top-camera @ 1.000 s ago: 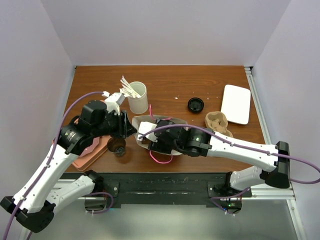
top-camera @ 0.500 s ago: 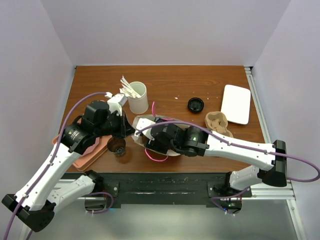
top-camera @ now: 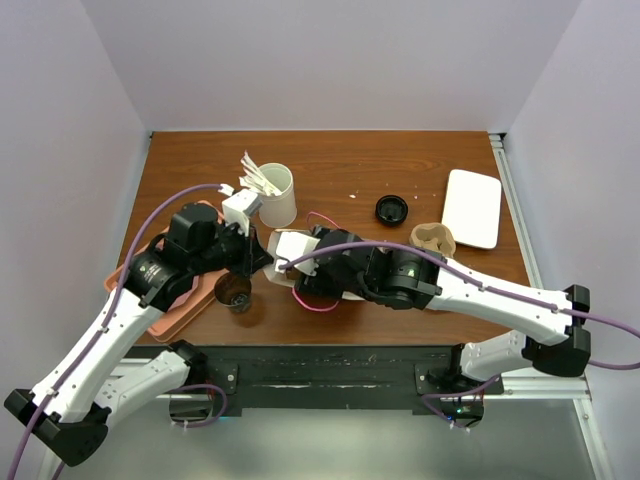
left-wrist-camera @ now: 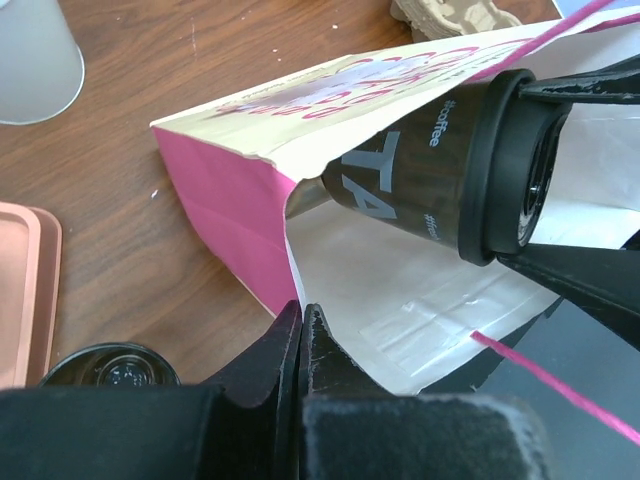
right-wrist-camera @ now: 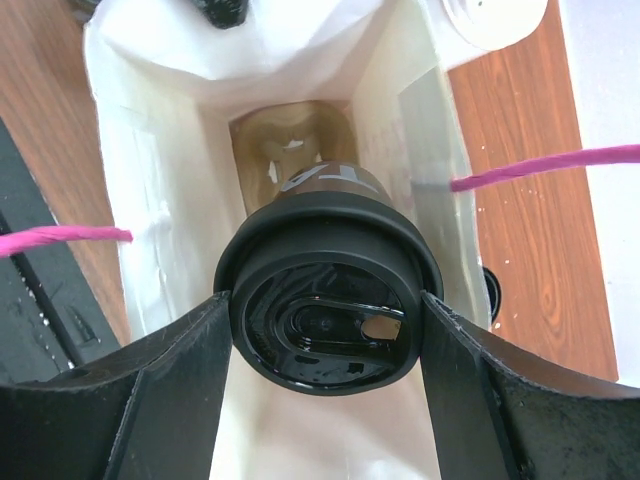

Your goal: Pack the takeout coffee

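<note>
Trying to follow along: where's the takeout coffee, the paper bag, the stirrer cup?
takeout coffee (right-wrist-camera: 325, 315): right wrist view, black lid.
paper bag (left-wrist-camera: 225, 210): left wrist view, pink side panel.
stirrer cup (top-camera: 280, 203): top view, white wall.

Paper bag (top-camera: 292, 248) stands upright near the centre of the table (top-camera: 400, 160), mouth facing up. Takeout coffee (left-wrist-camera: 440, 170) sits partway in that mouth, lid outward. Cup of stirrers (top-camera: 277, 197) stands behind the bag. Second cup (top-camera: 235, 291) stands front-left of it, just beside the tray (top-camera: 160, 310) at the left edge. Loose lid (top-camera: 391, 209), cup carrier (top-camera: 432, 238) and flat dish (top-camera: 472, 207) lie to the right.
</note>
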Tool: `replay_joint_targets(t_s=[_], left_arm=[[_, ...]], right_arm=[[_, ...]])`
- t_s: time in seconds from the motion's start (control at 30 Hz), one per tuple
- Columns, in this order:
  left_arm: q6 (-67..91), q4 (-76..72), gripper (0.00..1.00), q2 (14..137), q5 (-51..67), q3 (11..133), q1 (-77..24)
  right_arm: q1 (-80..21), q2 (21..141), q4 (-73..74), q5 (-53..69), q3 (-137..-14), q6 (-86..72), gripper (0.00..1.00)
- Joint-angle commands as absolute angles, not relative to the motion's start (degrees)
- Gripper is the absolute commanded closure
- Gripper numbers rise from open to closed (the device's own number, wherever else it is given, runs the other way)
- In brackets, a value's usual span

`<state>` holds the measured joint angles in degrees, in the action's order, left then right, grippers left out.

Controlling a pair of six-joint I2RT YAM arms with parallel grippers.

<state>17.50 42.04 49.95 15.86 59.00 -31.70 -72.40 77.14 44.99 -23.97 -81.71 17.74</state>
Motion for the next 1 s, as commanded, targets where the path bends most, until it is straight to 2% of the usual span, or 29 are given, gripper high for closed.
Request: replay_joint_targets(t_s=[0.0,0.2,0.23,0.27,0.3,0.47,0.73,0.87,0.97], left_arm=[[15.99,38.14,1.0,48.87,18.28,58.8,-31.99],[16.6,37.88,0.99,47.99,20.38,59.15,-31.99],[17.22,37.62,0.95,47.9,20.74,59.06,-31.99],[17.92,37.01,0.81,47.64,21.09,58.63,-31.99],[19.41,36.65,0.76,47.55,22.05,58.19,-31.99],[20.48,36.47,0.64,46.23,21.1,55.03,-31.9],[18.63,37.27,0.62,46.49,22.58,54.84,-31.99],[19.07,35.51,0.74,46.32,25.04,54.93,-31.99],[19.77,34.63,0.77,46.23,26.45,54.67,-31.91]], right_arm=[[-72.42,75.24,46.85,-23.03,-78.94,19.25,0.69],[-72.42,73.39,43.95,-24.52,-71.46,20.65,0.7],[-72.42,73.39,43.25,-25.13,-70.5,20.57,0.7],[-72.42,73.56,43.16,-25.57,-70.14,20.22,0.7],[-72.42,73.39,42.98,-25.66,-69.79,19.61,0.7],[-72.51,73.3,41.13,-26.54,-67.77,18.55,0.7],[-72.51,74.09,40.17,-28.82,-65.74,19.51,0.69],[-72.51,74.18,38.41,-29.8,-66.18,19.95,0.69],[-72.51,74.79,37.0,-27.78,-67.5,20.65,0.69]])
